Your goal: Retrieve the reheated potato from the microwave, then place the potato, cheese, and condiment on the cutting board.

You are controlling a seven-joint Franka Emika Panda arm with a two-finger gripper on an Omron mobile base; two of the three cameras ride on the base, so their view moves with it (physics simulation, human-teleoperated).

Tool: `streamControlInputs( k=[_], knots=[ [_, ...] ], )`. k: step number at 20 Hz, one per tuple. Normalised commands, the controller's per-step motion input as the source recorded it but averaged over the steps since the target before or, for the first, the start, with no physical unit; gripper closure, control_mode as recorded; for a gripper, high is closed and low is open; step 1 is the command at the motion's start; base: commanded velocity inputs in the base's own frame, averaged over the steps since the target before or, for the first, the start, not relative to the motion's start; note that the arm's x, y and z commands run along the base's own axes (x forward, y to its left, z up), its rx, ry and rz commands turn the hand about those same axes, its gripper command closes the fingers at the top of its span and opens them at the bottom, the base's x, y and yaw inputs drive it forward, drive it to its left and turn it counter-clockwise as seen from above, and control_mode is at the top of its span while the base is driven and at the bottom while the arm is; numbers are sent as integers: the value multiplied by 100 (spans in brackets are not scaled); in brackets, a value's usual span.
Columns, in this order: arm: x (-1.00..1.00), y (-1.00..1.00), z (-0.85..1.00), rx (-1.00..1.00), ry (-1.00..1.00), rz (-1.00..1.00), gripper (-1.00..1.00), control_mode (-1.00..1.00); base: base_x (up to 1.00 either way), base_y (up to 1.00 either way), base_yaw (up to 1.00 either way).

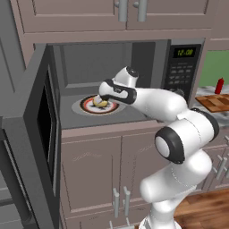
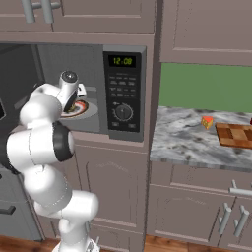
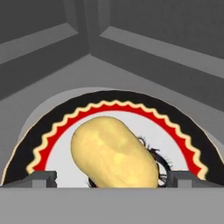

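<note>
1. Leftmost, I see the microwave [image 1: 112, 80] with its door [image 1: 40, 129] swung wide to the left, so the cavity is open to me.
2. Inside, the potato [image 3: 114, 152] lies on its side on a plate [image 3: 57, 127] with a black rim and red zigzag ring, which rests on the microwave floor.
3. My pincer [image 3: 112, 178] is down over the plate with its tips apart, one to each side of the potato; neither looks to be pressing on it yet.
4. I judge the potato light, firm and smooth-skinned, so a rounded flank could squirt out of a weak squeeze. It won't crush easily, but reheated flesh may give a little.
5. I'd take hold across the short width at mid-length, where the sides run closest to parallel, rather than near either tapered end.
6. The plate is slick; I expect the potato may roll or skid if one tip touches first, so both should meet it together.
7. Further right, on the worktop [image 2: 182, 140], the cheese [image 2: 207, 121] sits just beside the board [image 2: 236, 134], with the red bottle [image 1: 219, 85] behind the board.
</note>
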Motion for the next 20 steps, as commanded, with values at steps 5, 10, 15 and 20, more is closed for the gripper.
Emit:
streamControlInputs(
  k=[5, 10, 15, 20],
  knots=[
    [17, 0, -10, -1, 1, 4, -100, -100, 0, 0, 0],
    [14, 1, -11, -1, 0, 4, -100, -100, 0, 0, 0],
    [9, 7, -15, -1, 2, 3, -100, -100, 0, 0, 0],
    [-1, 17, -22, -3, 2, 3, 100, -100, 0, 0, 0]
  ],
)
